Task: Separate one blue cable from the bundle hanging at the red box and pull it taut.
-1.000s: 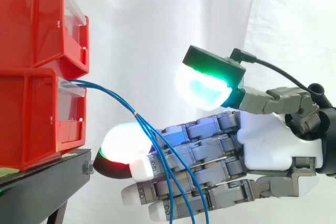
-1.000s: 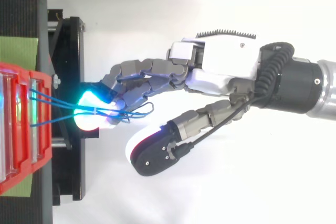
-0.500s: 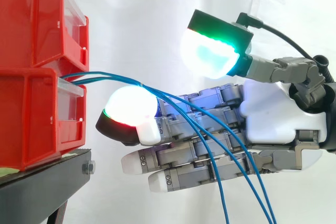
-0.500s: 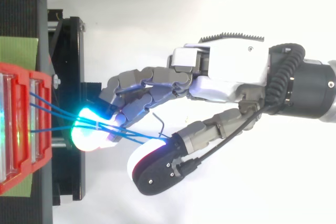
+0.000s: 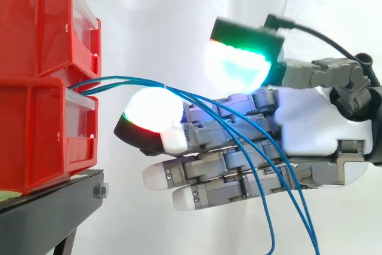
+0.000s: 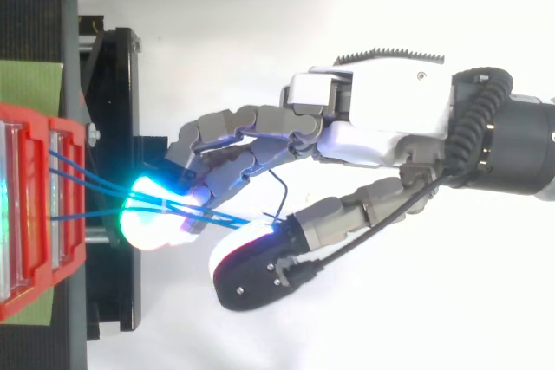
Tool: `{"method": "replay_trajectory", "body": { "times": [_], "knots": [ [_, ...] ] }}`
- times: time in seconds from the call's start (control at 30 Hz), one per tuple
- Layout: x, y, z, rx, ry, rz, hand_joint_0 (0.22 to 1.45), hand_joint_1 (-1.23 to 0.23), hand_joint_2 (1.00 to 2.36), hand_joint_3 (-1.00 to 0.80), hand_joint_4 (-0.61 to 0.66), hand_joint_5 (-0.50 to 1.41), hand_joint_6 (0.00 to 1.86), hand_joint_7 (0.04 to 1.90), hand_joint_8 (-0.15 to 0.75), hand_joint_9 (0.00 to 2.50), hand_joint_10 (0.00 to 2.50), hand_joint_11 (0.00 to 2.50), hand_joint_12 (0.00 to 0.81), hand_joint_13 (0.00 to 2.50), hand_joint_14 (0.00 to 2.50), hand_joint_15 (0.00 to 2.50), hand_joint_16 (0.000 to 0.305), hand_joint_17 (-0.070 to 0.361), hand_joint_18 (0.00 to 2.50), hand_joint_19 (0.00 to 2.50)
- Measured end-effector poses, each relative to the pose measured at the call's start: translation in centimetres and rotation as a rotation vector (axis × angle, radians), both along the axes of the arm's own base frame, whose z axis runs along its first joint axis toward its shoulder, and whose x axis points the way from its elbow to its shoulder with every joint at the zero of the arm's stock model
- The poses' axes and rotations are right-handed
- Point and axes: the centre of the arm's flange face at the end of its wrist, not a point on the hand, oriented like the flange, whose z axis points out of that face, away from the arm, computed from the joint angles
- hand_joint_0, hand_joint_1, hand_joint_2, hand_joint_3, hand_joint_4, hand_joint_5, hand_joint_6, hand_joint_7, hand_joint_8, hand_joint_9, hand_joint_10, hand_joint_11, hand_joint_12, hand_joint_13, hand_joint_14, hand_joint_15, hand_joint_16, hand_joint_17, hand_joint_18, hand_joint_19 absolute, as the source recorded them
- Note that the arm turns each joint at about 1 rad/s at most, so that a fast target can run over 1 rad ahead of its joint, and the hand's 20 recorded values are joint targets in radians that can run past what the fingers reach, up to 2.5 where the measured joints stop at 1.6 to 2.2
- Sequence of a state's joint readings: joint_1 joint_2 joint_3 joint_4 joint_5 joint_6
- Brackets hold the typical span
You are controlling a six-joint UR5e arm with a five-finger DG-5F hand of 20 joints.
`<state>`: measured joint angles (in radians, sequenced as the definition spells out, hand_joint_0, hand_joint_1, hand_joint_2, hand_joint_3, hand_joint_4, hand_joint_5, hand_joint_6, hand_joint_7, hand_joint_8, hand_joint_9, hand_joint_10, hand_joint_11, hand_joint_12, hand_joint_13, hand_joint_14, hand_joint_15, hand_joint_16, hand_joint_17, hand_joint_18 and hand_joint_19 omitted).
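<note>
We see the hand (image 5: 307, 138) spread, fingers straight, thumb apart. Blue cables (image 5: 128, 79) from the red box (image 5: 42, 135) drape across its fingers.

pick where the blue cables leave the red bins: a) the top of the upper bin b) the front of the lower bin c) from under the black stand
b: in the side view the blue cables come out at the front of the lower red bin, then run over a glowing fingertip of the hand and hang down across its fingers.
</note>
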<state>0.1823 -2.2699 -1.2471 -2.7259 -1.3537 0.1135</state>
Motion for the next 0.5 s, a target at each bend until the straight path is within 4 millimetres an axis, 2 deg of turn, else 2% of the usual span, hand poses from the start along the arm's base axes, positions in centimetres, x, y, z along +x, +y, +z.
{"method": "replay_trajectory", "body": {
  "times": [0.13,0.23,0.33,0.5],
  "knots": [
    [-0.03,0.0,-0.05,-0.001,0.003,0.0,0.7,-0.84,1.02,-0.17,0.18,-0.23,0.92,1.11,0.312,0.53,0.01,0.37,0.298,0.5,0.01,0.14,0.029,0.065,0.36,0.11],
    [-0.04,0.0,-0.06,-0.001,0.004,0.0,0.63,-0.81,1.01,-0.39,0.2,-0.22,0.91,1.12,0.324,0.56,0.01,0.39,0.301,0.51,0.01,0.17,0.03,0.067,0.37,0.13],
    [-0.07,-0.02,-0.1,-0.002,0.008,0.002,0.57,-0.71,1.0,-0.5,0.2,-0.2,0.9,1.16,0.342,0.61,0.01,0.42,0.31,0.55,0.01,0.19,0.031,0.069,0.39,0.16],
    [-0.18,-0.08,-0.19,-0.003,0.018,0.003,0.58,-0.52,1.0,-0.49,0.2,-0.17,0.88,1.24,0.349,0.68,0.01,0.45,0.316,0.58,0.01,0.22,0.032,0.071,0.42,0.19]
  ]
}}
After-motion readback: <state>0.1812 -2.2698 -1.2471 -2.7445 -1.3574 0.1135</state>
